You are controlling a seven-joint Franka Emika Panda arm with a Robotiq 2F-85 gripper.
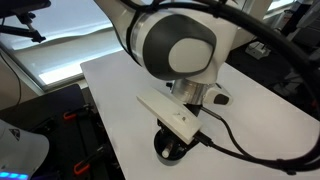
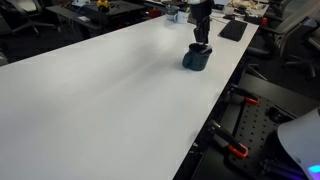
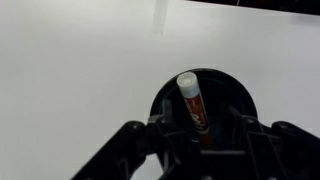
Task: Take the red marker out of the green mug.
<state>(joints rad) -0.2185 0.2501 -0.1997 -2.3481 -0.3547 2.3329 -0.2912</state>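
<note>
Bench (image 3: 80, 60): stretching white beneath everything.
Gripper (image 3: 204, 132): hanging straight overhead, jaws standing apart, clasping nothing.
Red marker (image 3: 192, 100): standing nearly upright, pale end pointing up, sitting between the jaws.
Green mug (image 3: 240, 95): ringing the marker, sitting near the bench edge.
Coming move: probably calling for a squeeze across the shaft, then lifting along its upright axis.

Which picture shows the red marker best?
The wrist view: the marker stands inside the mug, pale end up, close and clear. In the second exterior view only the mug shows, small under the arm; the marker cannot be made out.
</note>
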